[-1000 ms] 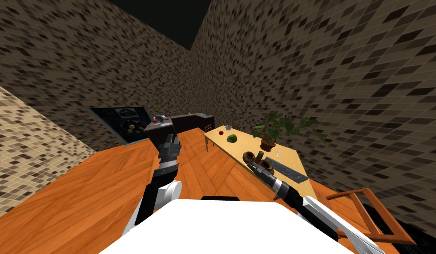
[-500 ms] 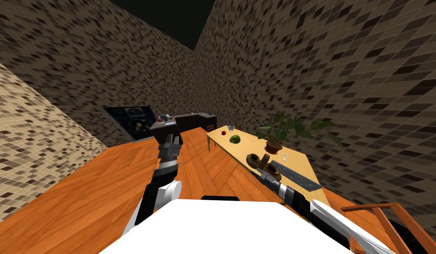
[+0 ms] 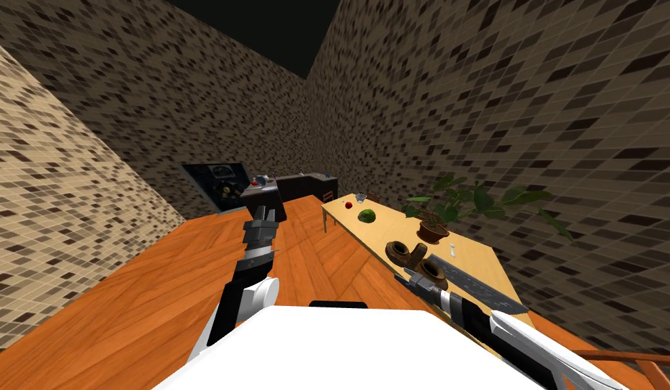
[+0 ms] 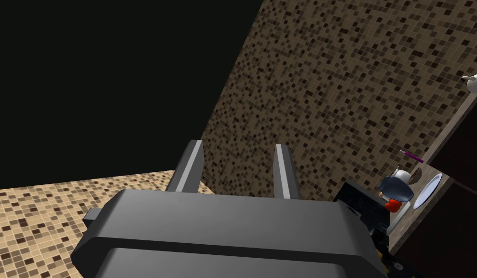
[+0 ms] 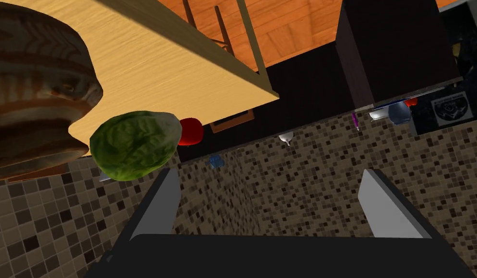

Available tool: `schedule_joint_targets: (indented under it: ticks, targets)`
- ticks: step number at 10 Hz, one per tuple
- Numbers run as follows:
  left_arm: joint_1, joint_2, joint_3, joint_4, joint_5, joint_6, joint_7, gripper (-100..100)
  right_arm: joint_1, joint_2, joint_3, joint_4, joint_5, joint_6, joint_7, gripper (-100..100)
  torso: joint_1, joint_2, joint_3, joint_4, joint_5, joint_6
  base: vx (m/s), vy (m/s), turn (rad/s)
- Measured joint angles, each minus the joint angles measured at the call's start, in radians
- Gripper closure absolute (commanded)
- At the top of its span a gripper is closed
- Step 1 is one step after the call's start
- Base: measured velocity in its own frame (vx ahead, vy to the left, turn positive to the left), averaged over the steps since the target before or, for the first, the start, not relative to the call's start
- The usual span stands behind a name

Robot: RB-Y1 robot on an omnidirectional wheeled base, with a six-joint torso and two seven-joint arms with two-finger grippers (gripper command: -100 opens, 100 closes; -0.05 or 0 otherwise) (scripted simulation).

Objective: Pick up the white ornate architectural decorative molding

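Observation:
A long grey patterned strip, the molding [image 3: 477,288], lies flat on the near end of the light wooden table [image 3: 394,227], along its right edge. My right gripper [image 3: 402,276] hovers at the table's near edge, just left of the strip and beside the brown wooden rings [image 3: 411,258]. In the right wrist view its gripper [image 5: 271,176] is open and holds nothing, with one ring [image 5: 34,101] and a green leafy ball [image 5: 134,143] close ahead. My left gripper [image 3: 264,215] is raised over the floor, and its gripper [image 4: 238,145] stands open with nothing held.
On the table also stand a potted plant [image 3: 436,229], a green ball [image 3: 369,216], a red apple [image 3: 349,204] and a small white item [image 3: 452,249]. A dark counter [image 3: 296,185] lines the far wall. A wooden chair frame [image 3: 624,357] sits at the near right.
The whole head picture has shifted: I have moved, and the table now sits further right and nearer. My left arm keeps its pose against my body; my right arm has shifted right and lower in the picture.

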Motion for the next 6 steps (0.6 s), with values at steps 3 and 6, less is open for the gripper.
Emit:
schedule_joint_targets:
  ticks: [3,6]
  targets:
    - [0.000,0.000,0.000,0.000,0.000,0.000,0.000,0,0.022,-0.074,0.018,0.028,0.026,0.017,0.006,-100,0.000,0.000,0.000,0.000,0.000,0.001,0.049,0.002,0.114]
    - [0.000,0.000,0.000,0.000,0.000,0.000,0.000,0,0.027,-0.137,0.028,0.083,0.042,-0.001,0.019,-100,-0.001,0.002,0.001,0.000,0.000,0.001,0.027,-0.004,0.063]
